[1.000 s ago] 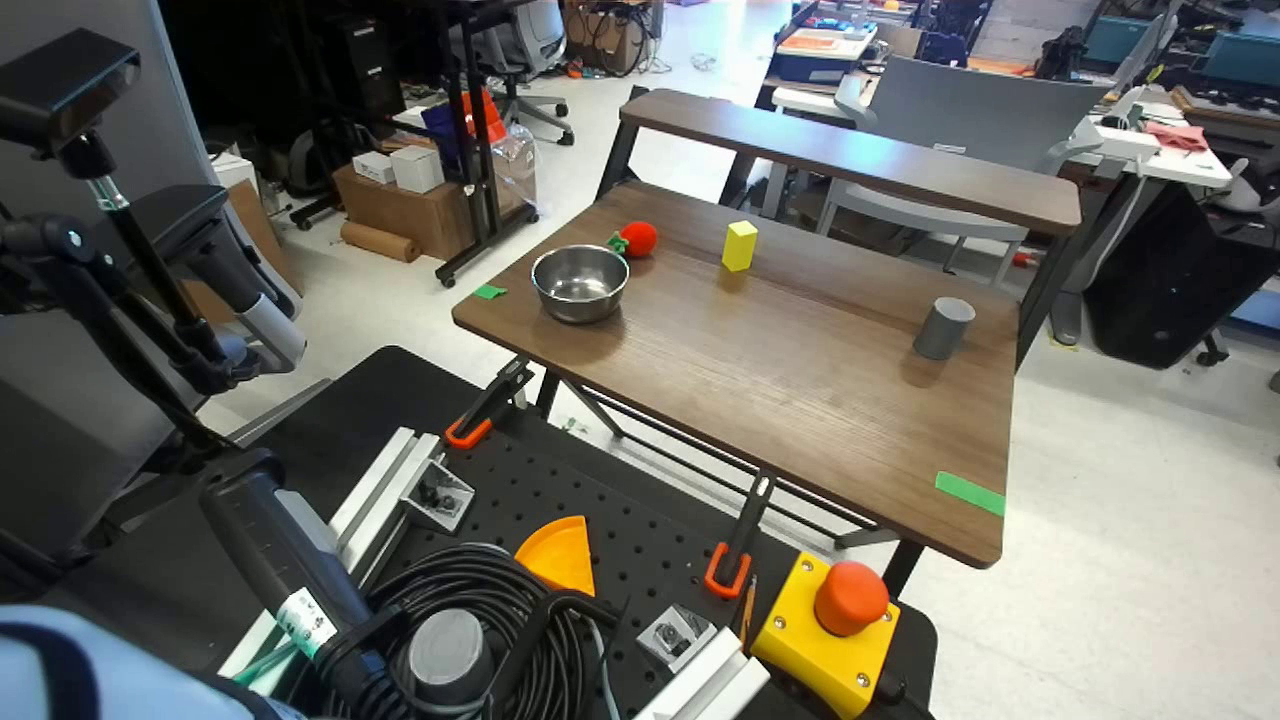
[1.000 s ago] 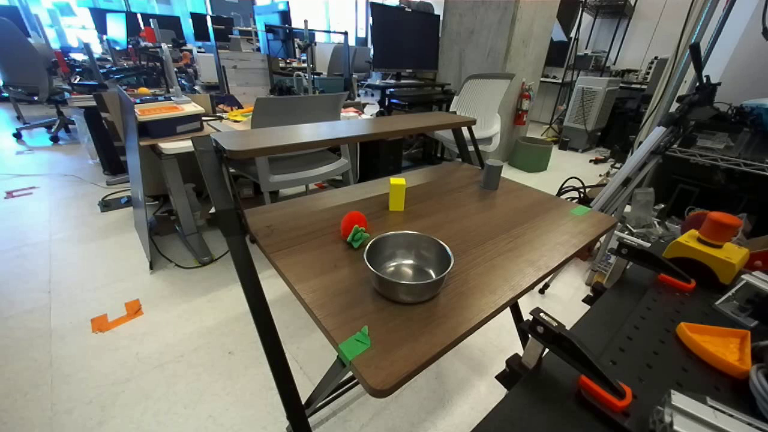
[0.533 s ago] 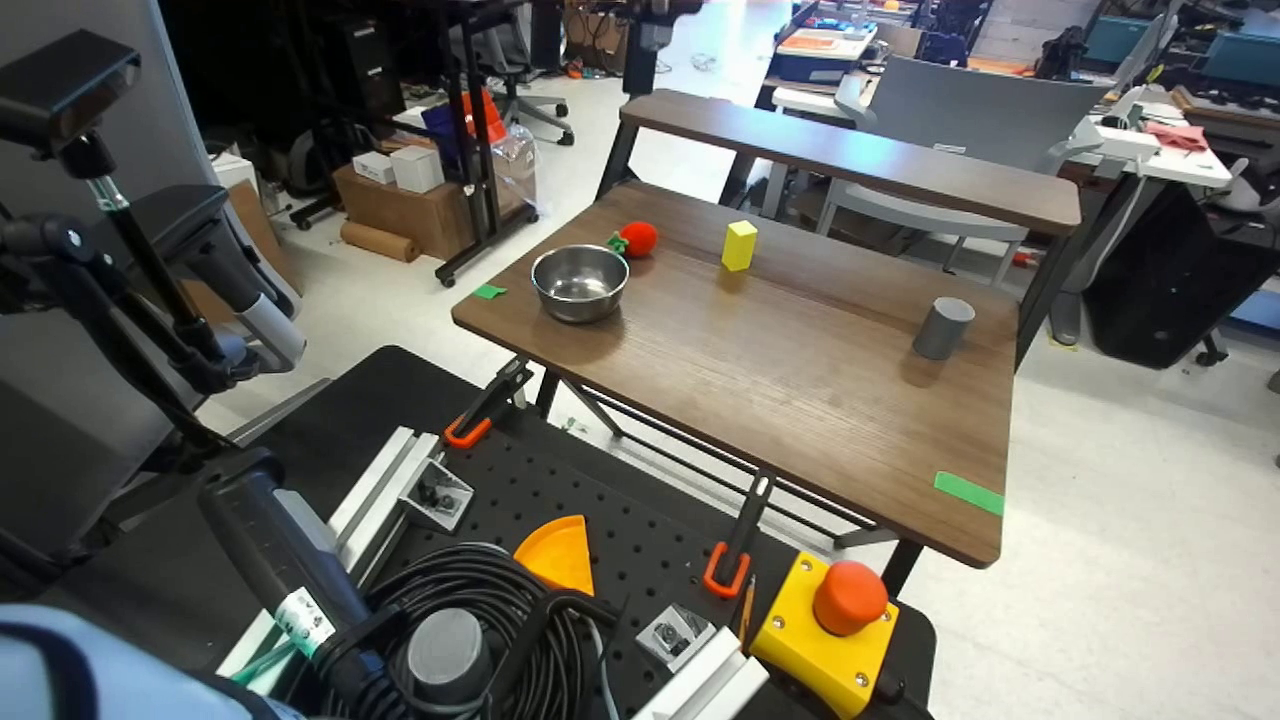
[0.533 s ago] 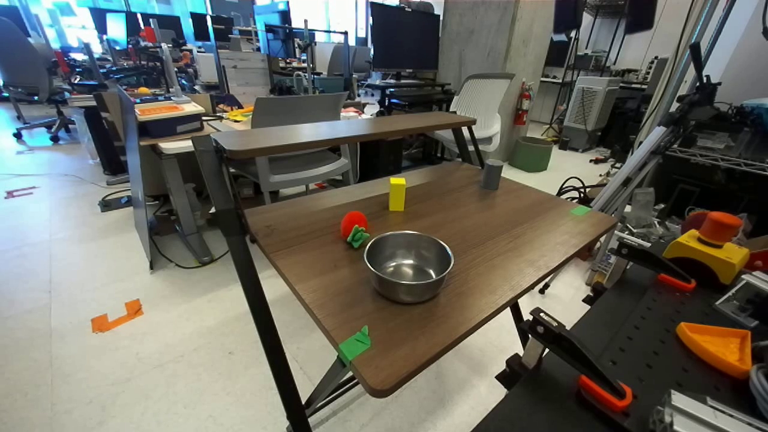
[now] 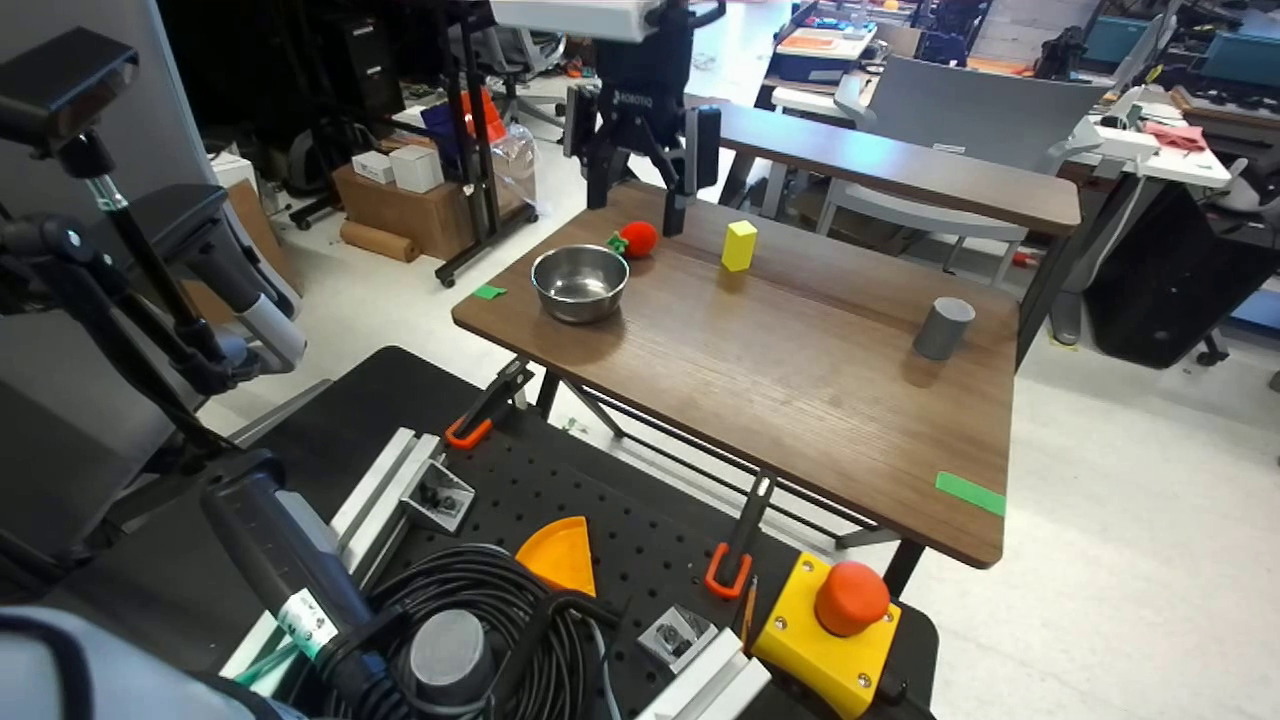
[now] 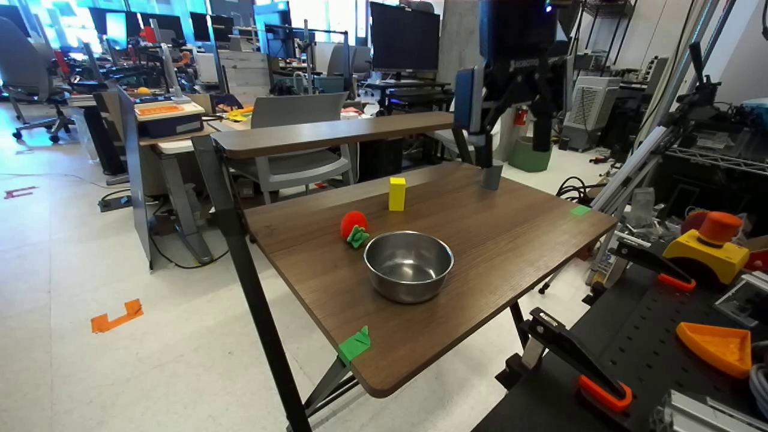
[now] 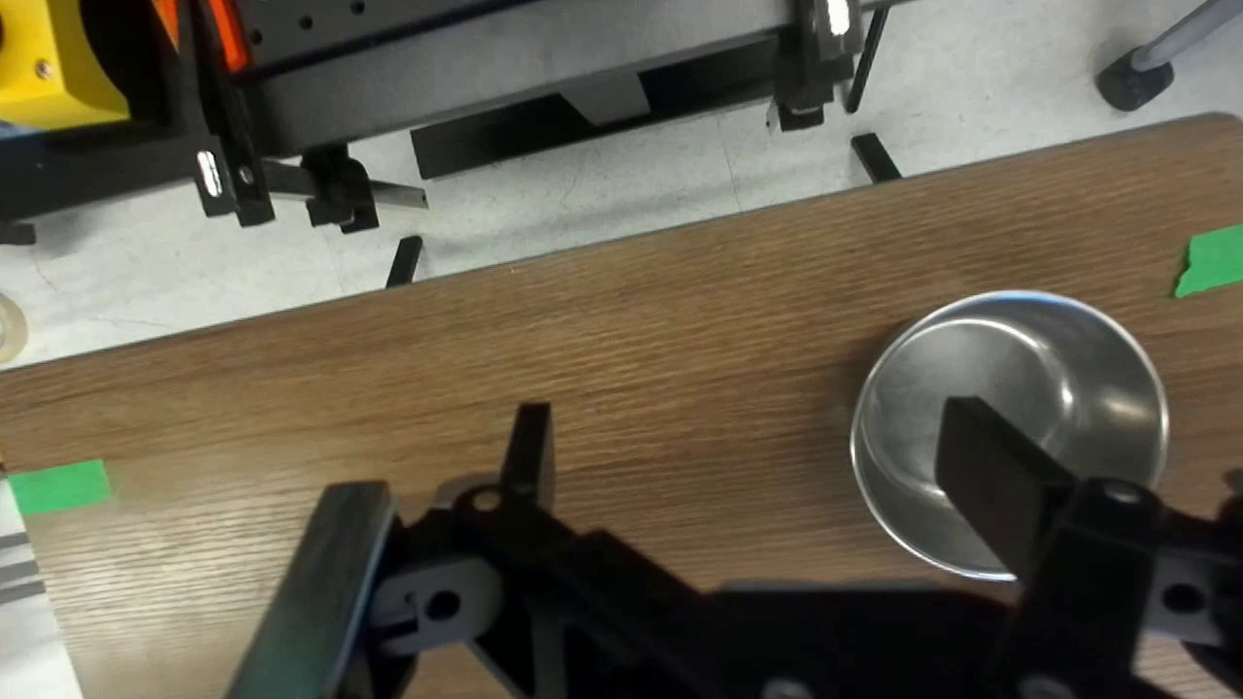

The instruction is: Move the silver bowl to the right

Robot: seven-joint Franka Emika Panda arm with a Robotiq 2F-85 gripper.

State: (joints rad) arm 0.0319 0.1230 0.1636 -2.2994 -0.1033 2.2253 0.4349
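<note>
The black gripper (image 5: 636,205) is marked ROBOTIQ in pale letters (image 5: 633,99); above it, the arm (image 5: 575,18) is white, with a black cable (image 5: 710,16). Near the blocky black fingers (image 7: 1000,476), grey bars (image 7: 476,590) have round dark holes (image 7: 443,606).

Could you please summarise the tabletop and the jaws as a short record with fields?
task object: silver bowl, upright on the wooden table
close beside it: red-and-green toy
also on the wooden table: yellow block and grey cylinder, both standing upright
markers: green tape near two corners of the wooden table
jaws: open, above the wooden table, nothing between them
task status: silver bowl not yet grasped
</note>
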